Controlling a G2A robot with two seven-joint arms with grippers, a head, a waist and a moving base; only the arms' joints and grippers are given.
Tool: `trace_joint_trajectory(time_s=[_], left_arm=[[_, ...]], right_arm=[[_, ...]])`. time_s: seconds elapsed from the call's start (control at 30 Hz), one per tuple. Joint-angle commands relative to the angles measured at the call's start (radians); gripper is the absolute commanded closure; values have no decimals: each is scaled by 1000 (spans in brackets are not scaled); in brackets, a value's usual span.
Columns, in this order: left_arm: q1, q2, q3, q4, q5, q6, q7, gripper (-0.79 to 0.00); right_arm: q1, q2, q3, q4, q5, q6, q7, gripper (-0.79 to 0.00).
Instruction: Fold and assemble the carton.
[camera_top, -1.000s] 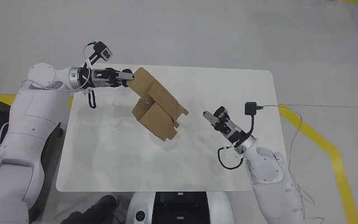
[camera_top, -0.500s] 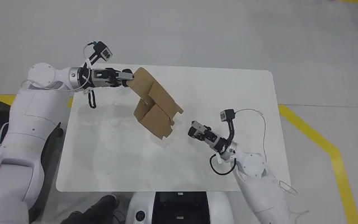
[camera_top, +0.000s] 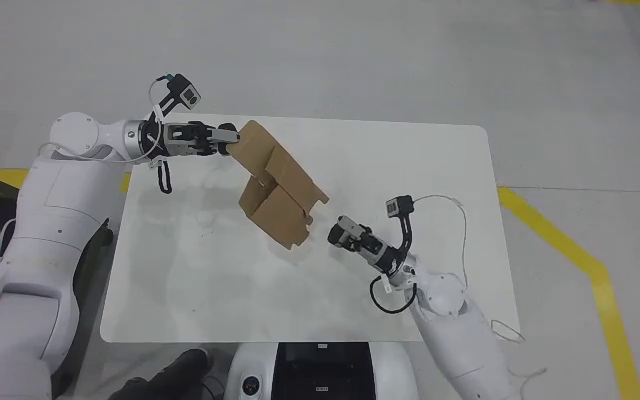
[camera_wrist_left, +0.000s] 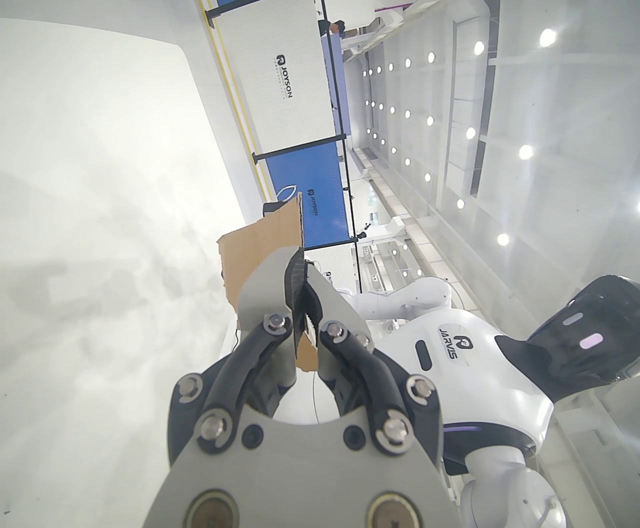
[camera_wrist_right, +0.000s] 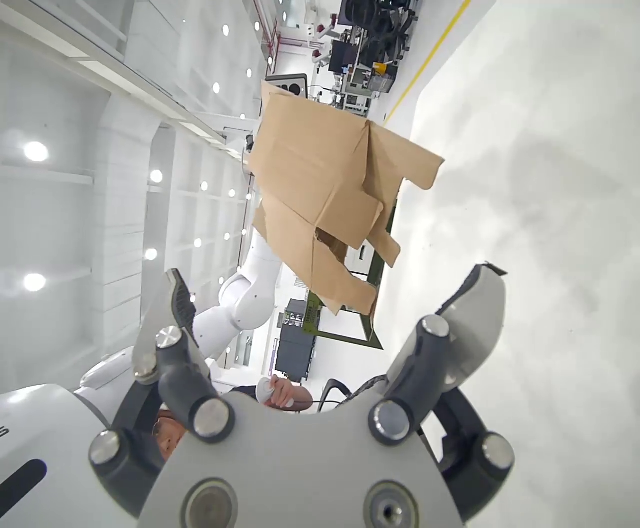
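A brown cardboard carton (camera_top: 280, 195), partly unfolded with loose flaps, is held up over the white table (camera_top: 200, 290). My left gripper (camera_top: 232, 139) is shut on the carton's far-left corner; in the left wrist view the pads (camera_wrist_left: 295, 285) pinch the cardboard edge (camera_wrist_left: 265, 240). My right gripper (camera_top: 340, 233) stands open just right of the carton's lower flaps, not touching them. In the right wrist view the carton (camera_wrist_right: 320, 195) hangs a short way beyond the spread fingers (camera_wrist_right: 480, 300).
The white table's right half (camera_top: 430, 180) is bare. A yellow floor line (camera_top: 570, 250) runs past the table's right side. A dark object (camera_top: 165, 378) lies at the table's near-left edge.
My right arm has swung leftwards across the table, bringing its open gripper close to the carton's lower flaps. The left gripper and the carton have barely shifted.
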Motion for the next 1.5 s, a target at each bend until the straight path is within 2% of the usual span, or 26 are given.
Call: trace_joint_trajectory(time_s=[0.0,0.33,0.6,0.87,1.47], left_arm=[[0,0,0,0,0,0,0,0],[0,0,0,0,0,0,0,0],[0,0,0,0,0,0,0,0],[0,0,0,0,0,0,0,0],[0,0,0,0,0,0,0,0]], right_arm=[[11,-4,-25,29,33,-4,-4,-785],[85,-31,-130,161,170,-126,-1,-785],[130,-46,-185,223,244,-158,32,-785],[113,-41,-178,174,318,-183,91,-785],[32,-4,-104,-6,228,-120,90,-785]])
